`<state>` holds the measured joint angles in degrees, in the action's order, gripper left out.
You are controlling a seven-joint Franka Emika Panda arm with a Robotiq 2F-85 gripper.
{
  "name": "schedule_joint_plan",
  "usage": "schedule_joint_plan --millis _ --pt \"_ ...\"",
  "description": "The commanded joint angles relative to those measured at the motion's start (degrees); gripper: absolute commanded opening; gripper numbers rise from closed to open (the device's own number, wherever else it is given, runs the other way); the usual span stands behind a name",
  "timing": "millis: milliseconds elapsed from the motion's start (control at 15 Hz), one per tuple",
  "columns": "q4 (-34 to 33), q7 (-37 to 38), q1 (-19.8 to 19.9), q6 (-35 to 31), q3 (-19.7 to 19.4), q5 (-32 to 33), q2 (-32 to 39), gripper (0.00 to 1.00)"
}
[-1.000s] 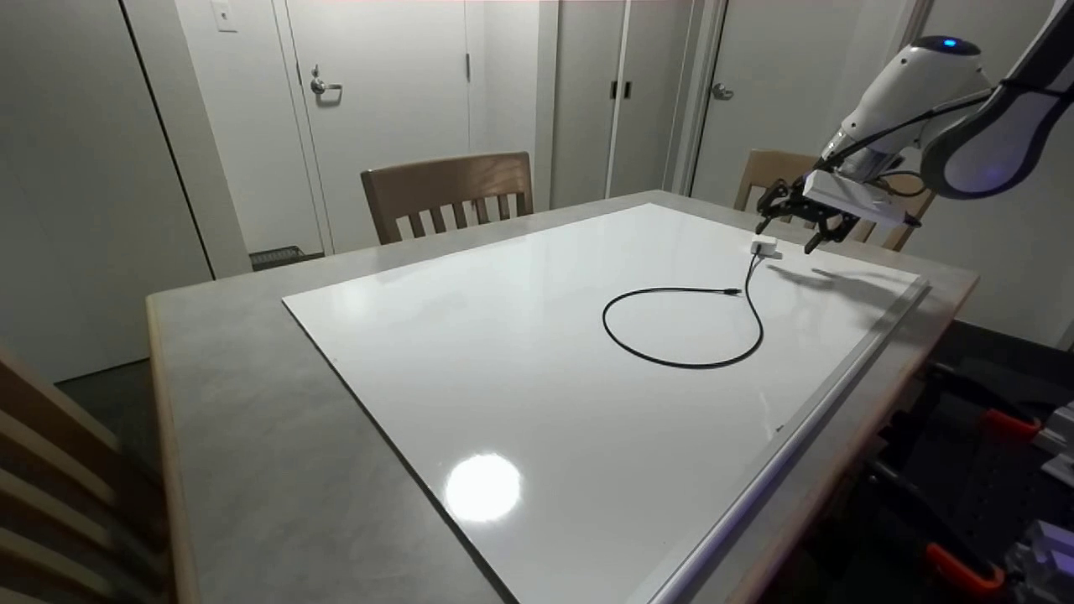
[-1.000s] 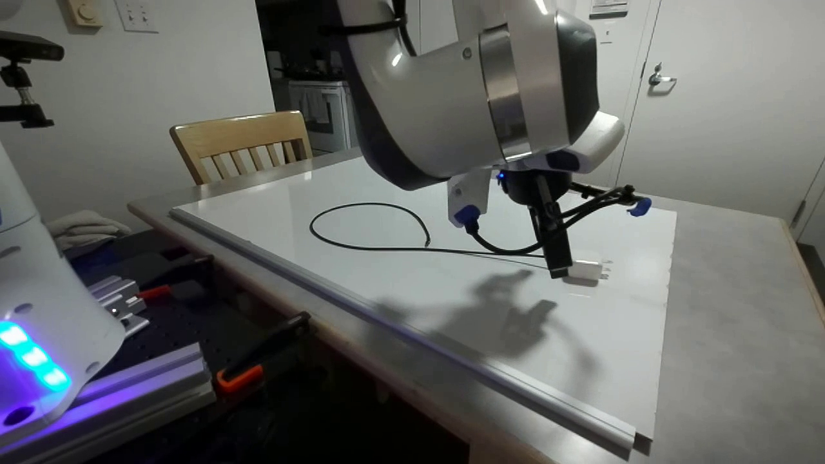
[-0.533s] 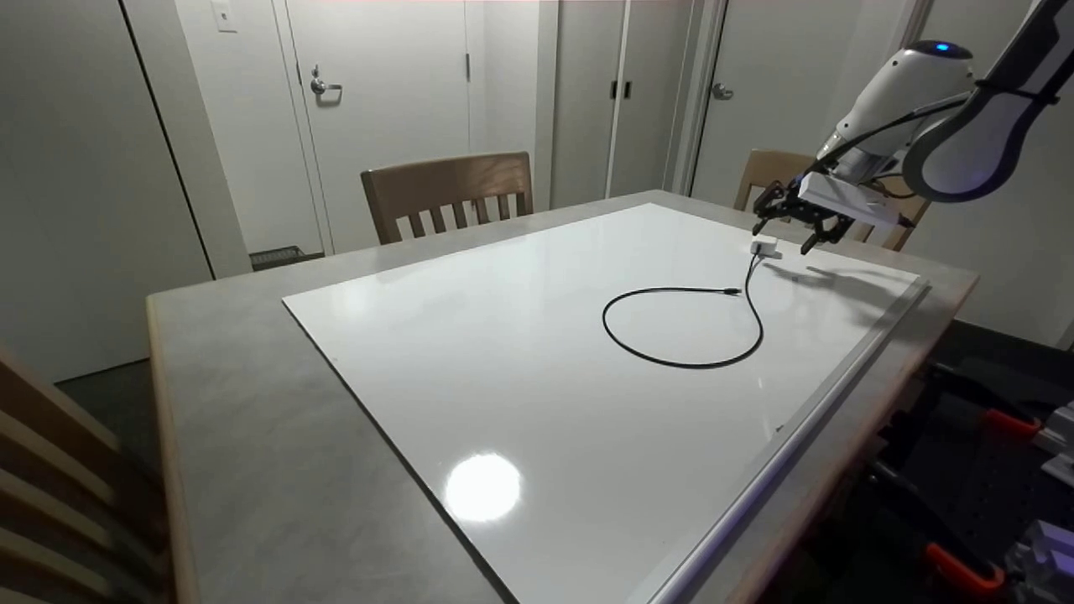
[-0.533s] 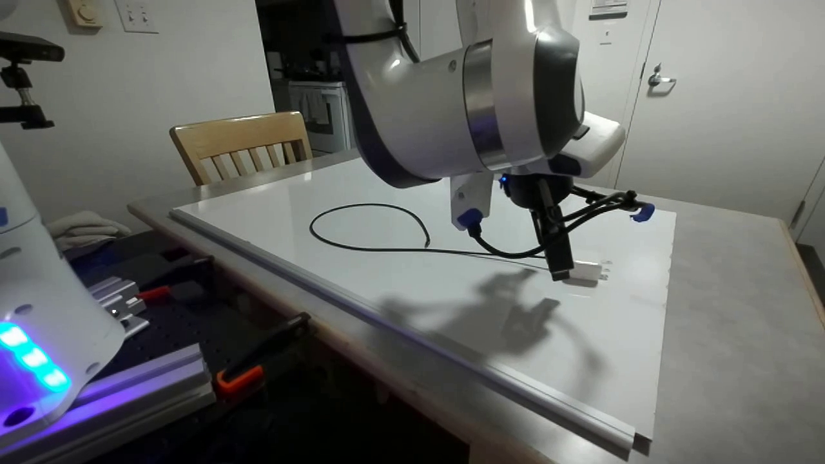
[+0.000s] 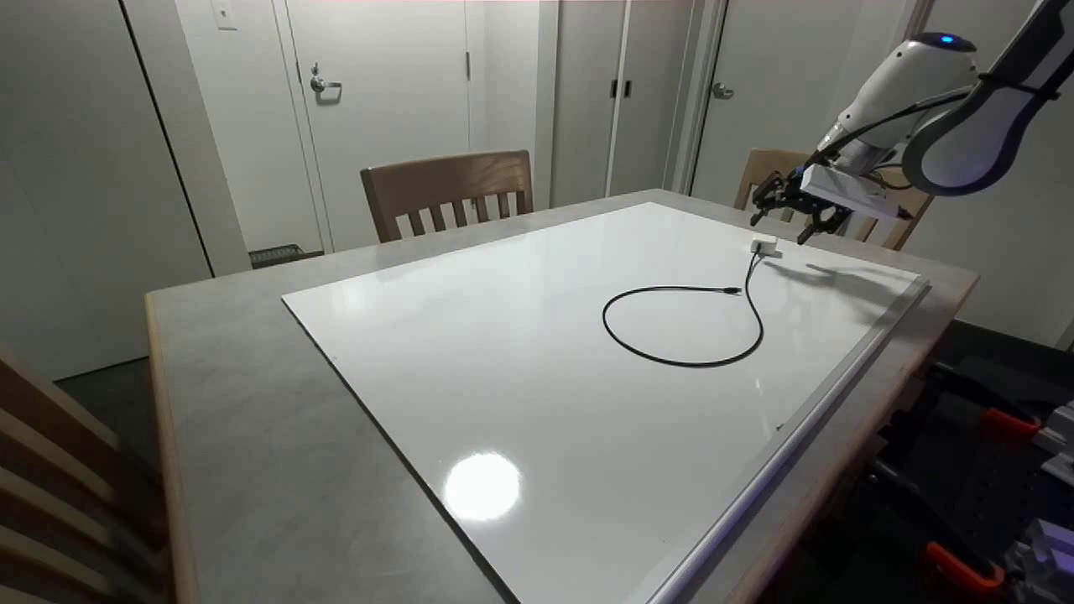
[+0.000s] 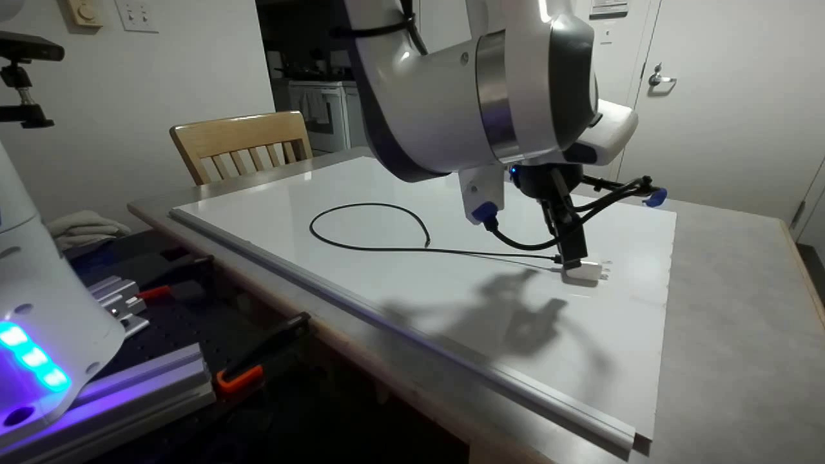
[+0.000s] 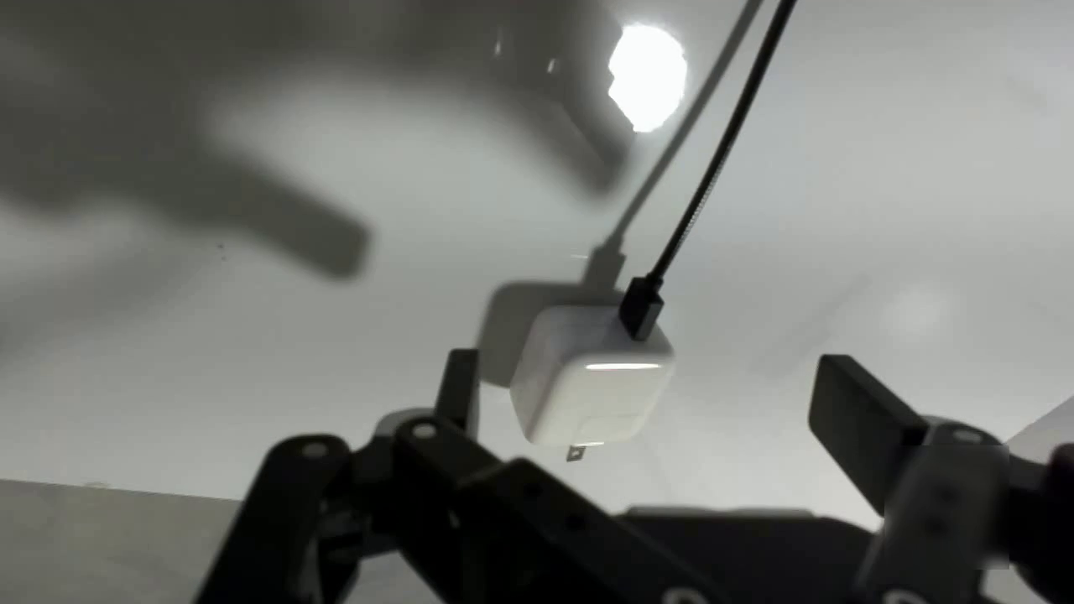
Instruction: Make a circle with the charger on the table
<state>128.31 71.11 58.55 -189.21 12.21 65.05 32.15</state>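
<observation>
The charger's black cable (image 5: 688,366) lies in a nearly closed loop on the white top of the table (image 5: 470,361). Its loose end (image 5: 732,291) rests close to the cable's run. The other end is plugged into a white adapter block (image 7: 600,394) with metal prongs; the block also shows in both exterior views (image 5: 763,245) (image 6: 585,272). My gripper (image 7: 648,369) is open and empty above the table. In the wrist view the block appears between the fingers, nearer the left one, touching neither. In an exterior view the gripper (image 5: 780,231) hangs just above the block.
A metal rail (image 6: 399,328) runs along one edge of the white panel. Wooden chairs (image 5: 453,193) (image 6: 245,145) stand at the table's sides. Clamps with orange parts (image 6: 240,379) sit by the robot base. The gripper's shadow falls on the panel.
My gripper has shifted slightly, a little up in an exterior view, and stays open. The cable and adapter block have not moved.
</observation>
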Motion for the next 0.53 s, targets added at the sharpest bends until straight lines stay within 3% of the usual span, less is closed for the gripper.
schedule_joint_plan --millis 0,200,467 --pt "-1.23 -5.11 9.27 1.94 9.15 0.91 3.65 1.00" --pt "-1.75 -7.61 14.52 7.37 14.93 -1.67 5.08 1.00" --pt "-3.44 -7.84 16.92 12.59 16.96 -4.21 3.79 1.00"
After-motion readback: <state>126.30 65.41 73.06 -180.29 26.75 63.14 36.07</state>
